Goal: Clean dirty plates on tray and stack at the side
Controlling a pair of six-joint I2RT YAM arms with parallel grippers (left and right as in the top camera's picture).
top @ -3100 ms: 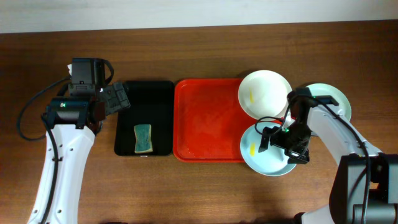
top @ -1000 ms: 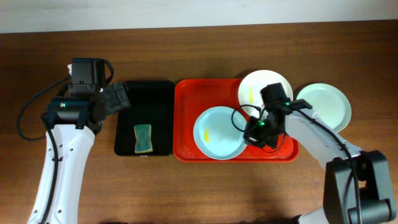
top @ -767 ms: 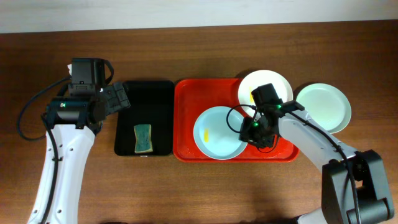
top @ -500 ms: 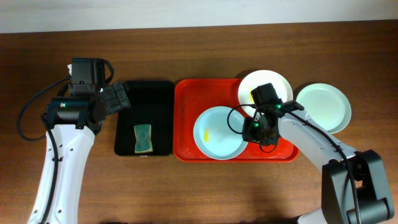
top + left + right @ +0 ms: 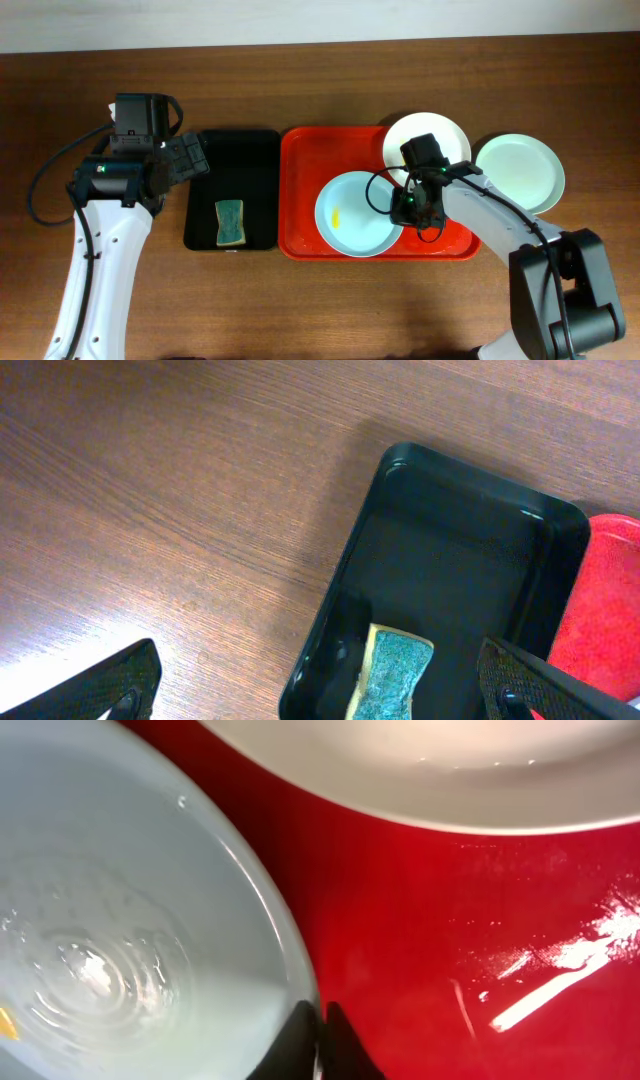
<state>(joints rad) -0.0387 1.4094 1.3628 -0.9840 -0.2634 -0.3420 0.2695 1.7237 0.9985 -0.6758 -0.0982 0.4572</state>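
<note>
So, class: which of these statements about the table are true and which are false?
1. The pale blue plate lies in the red tray. True.
2. The sponge lies in the red tray. False: it lies in the black tray.
3. The pale green plate sits on the table, outside the red tray. True.
4. The left gripper is shut on the sponge. False: it is open and holds nothing.
5. The right gripper is closed at the pale blue plate's rim. True.
</note>
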